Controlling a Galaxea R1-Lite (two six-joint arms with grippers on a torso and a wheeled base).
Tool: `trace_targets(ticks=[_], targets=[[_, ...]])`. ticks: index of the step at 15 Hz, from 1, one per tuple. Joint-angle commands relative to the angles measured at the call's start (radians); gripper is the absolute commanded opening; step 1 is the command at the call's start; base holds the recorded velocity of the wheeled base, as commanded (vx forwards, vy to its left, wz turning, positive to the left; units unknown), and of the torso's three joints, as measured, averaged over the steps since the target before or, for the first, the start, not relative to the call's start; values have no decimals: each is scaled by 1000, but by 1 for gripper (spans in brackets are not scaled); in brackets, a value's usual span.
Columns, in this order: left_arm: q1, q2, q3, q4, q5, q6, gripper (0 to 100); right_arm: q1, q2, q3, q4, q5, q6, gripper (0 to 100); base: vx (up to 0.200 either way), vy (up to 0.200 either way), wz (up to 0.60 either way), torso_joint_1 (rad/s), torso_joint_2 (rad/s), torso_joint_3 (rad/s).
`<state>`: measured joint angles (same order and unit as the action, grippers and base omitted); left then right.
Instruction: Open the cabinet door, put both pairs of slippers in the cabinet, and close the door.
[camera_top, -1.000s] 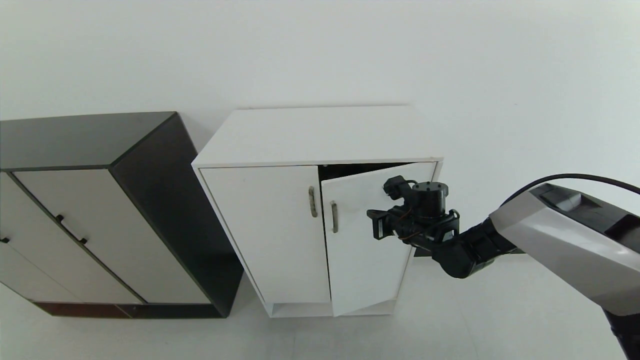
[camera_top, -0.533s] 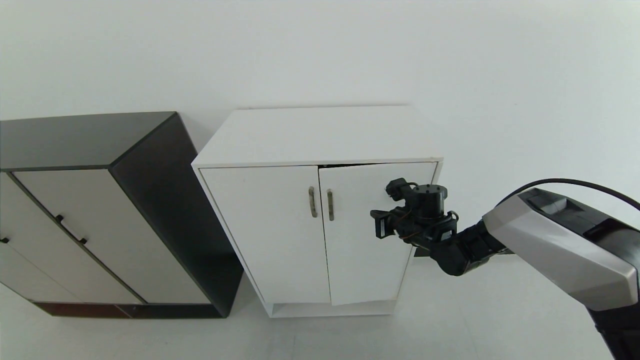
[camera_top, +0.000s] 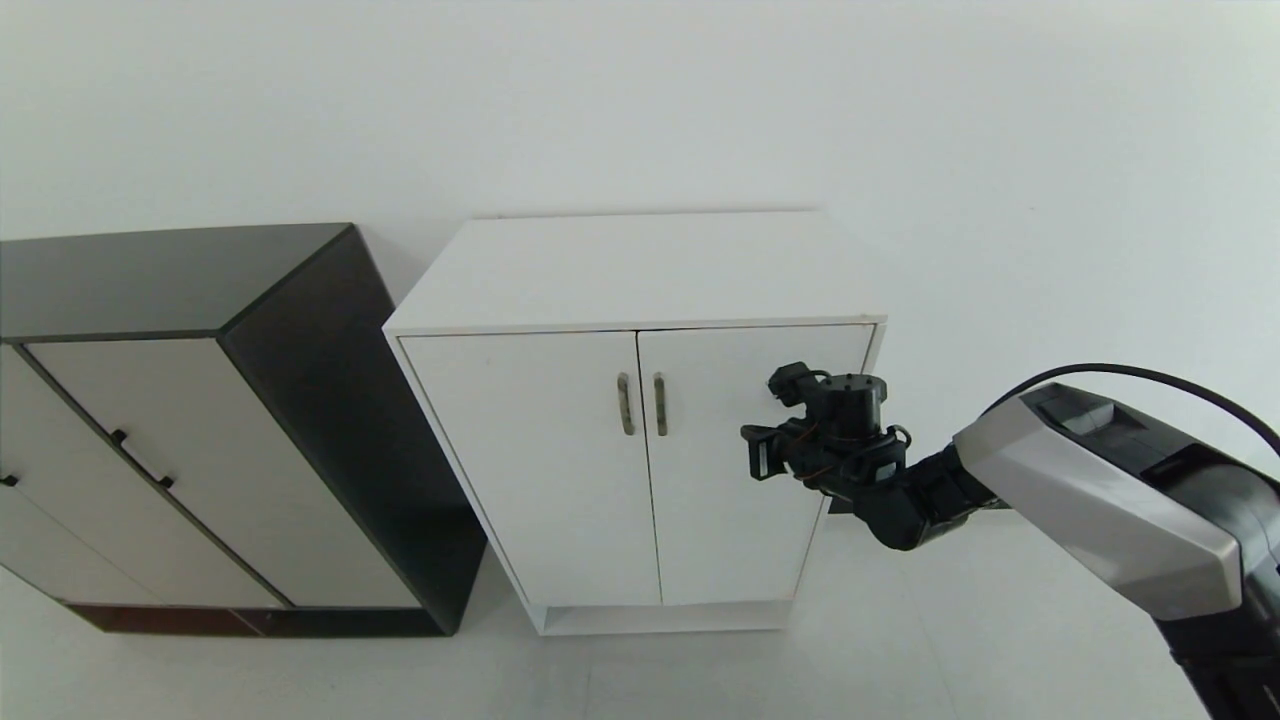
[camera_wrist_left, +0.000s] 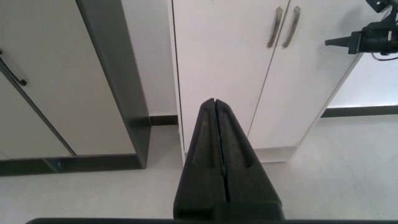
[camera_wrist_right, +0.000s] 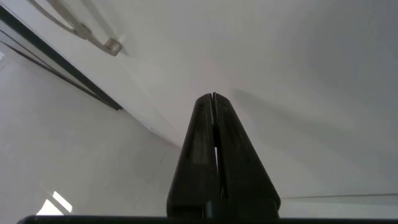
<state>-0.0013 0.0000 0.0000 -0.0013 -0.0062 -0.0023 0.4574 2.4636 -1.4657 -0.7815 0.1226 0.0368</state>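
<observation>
The white cabinet (camera_top: 640, 270) stands against the wall with both doors flush and the two metal handles (camera_top: 642, 404) side by side at the middle. My right gripper (camera_wrist_right: 214, 98) is shut, its tip close against the right door (camera_top: 720, 520), to the right of the handles at mid height. From the left wrist I see the same cabinet (camera_wrist_left: 224, 62) at a downward angle. My left gripper (camera_wrist_left: 214, 102) is shut with nothing in it, held up in the air well back from the cabinet.
A dark cabinet (camera_top: 200, 400) with pale doors stands directly left of the white one. The floor (camera_top: 900, 650) in front and to the right is bare. The wall runs behind both.
The right door, ajar a second ago, has swung flush with the left one. My right gripper followed it toward the cabinet, and the right arm shifted slightly left.
</observation>
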Motion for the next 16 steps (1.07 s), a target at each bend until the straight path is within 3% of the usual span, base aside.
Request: trace_targets(ticks=[1,16], targets=[[0,0,0,0,0,-1,0,0,8,-18,2,0,0,0,0,0,0,0,0,0],[0,0,0,0,0,-1,0,1,29,-154,93,-46,35,0,0,0,0,0,0,0]])
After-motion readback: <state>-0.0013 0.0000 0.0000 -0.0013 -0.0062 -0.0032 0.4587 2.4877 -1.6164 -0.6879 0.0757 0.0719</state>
